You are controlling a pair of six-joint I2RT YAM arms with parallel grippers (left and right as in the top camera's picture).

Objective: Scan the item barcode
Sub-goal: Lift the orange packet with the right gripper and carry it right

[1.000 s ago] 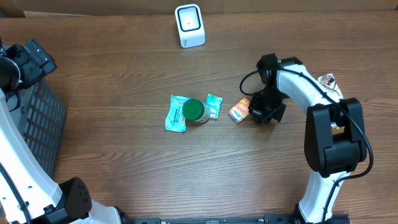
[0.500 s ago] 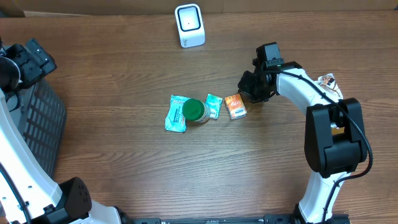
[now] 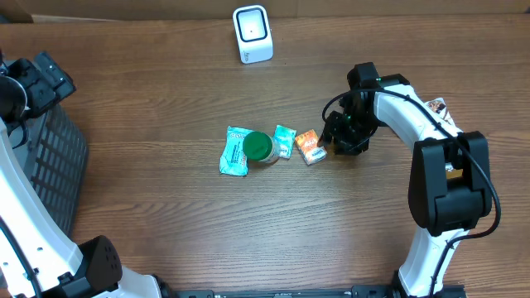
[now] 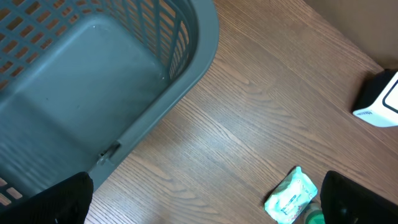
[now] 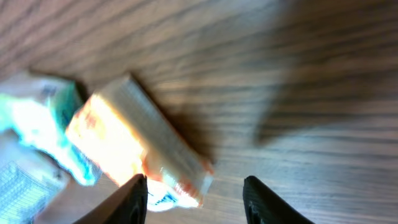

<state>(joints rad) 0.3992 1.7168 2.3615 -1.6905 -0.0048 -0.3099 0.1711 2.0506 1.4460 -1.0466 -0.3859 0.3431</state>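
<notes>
Left claw (image 4: pixel 205 200) hangs over the basket (image 4: pixel 81 93) at the tabletop's (image 3: pixel 166 232) left edge. Its fingers are wide apart with nothing in them (too far off to matter here).

Mid tabletop there's a row: teal pouch (image 3: pixel 235 152), green-capped jar (image 3: pixel 260 147), small teal sachet (image 3: pixel 285 141). The scanner (image 3: pixel 252 34) stands at the far edge, well apart, roughly beyond the jar.

The orange box (image 3: pixel 310 146) comes next, my guess for the scan item. It lies flat, right up against the sachet.

Right claw (image 5: pixel 196 198) sits just right of the box, fingers apart and clamping nothing. In the wrist view most of the box shows, its near end beside one finger.

The box's long axis runs diagonally across the finger gap. The claw probably needs a shift toward the box and some wrist twist before it closes. The right arm is by far the nearer.
</notes>
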